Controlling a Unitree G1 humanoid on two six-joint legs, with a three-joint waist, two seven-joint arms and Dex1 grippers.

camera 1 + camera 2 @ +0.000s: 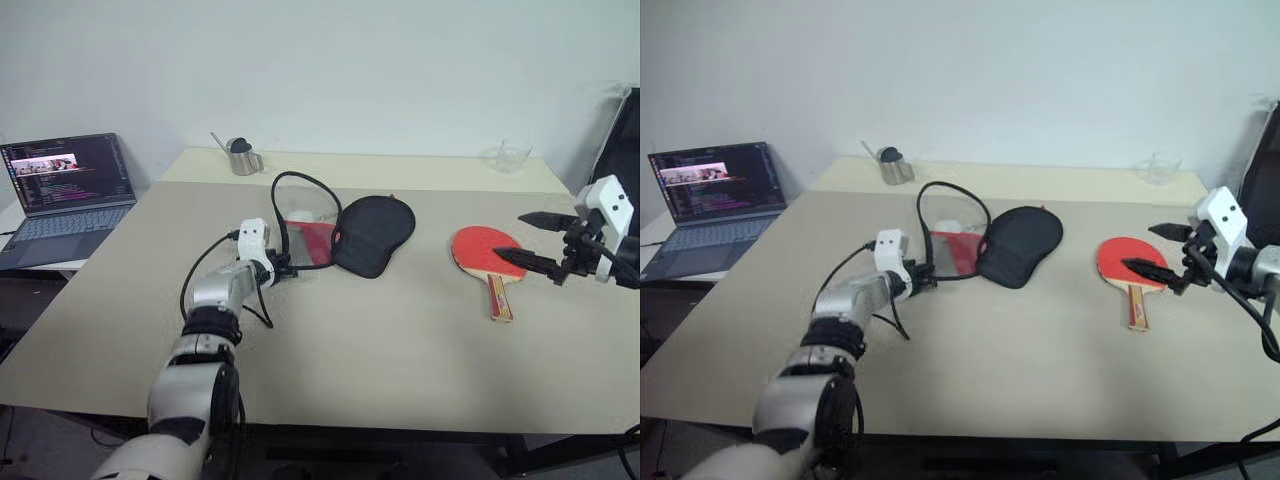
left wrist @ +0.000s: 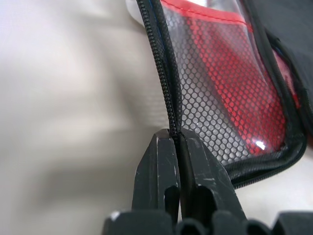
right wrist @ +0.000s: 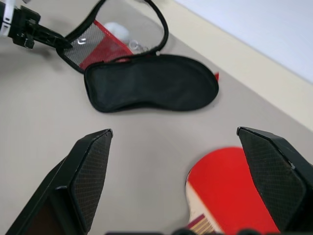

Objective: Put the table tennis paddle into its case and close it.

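A pale counter [image 1: 380, 330] carries the case [image 1: 350, 232] near its middle. The case lies unzipped and folded open: its black fabric half [image 1: 375, 235] rests flat, and beside it the see-through front flap [image 1: 305, 225], with red band and mesh, stands lifted off the counter, its black zip edge curving up in a loop.

The left pincer [image 1: 287, 266] is clamped shut on that zip edge [image 2: 168, 105] at the flap's lower corner; in the left wrist view the two black fingers [image 2: 159, 178] press together with the zipper line running out from between them.

The table tennis paddle [image 1: 487, 255] lies flat on the counter, apart from the case on the robot's right, red face up and its striped wooden handle [image 1: 500, 298] pointing toward the robot.

The right pincer [image 1: 522, 240] hangs above the paddle's right side, jaws spread wide and holding nothing. In the right wrist view the red face shows between its two fingers [image 3: 88, 178].

At the far edge of the counter stand a small metal watering can [image 1: 241, 156] and a clear glass cup [image 1: 512, 156]. An open laptop [image 1: 65, 190] sits on a separate surface to the left.
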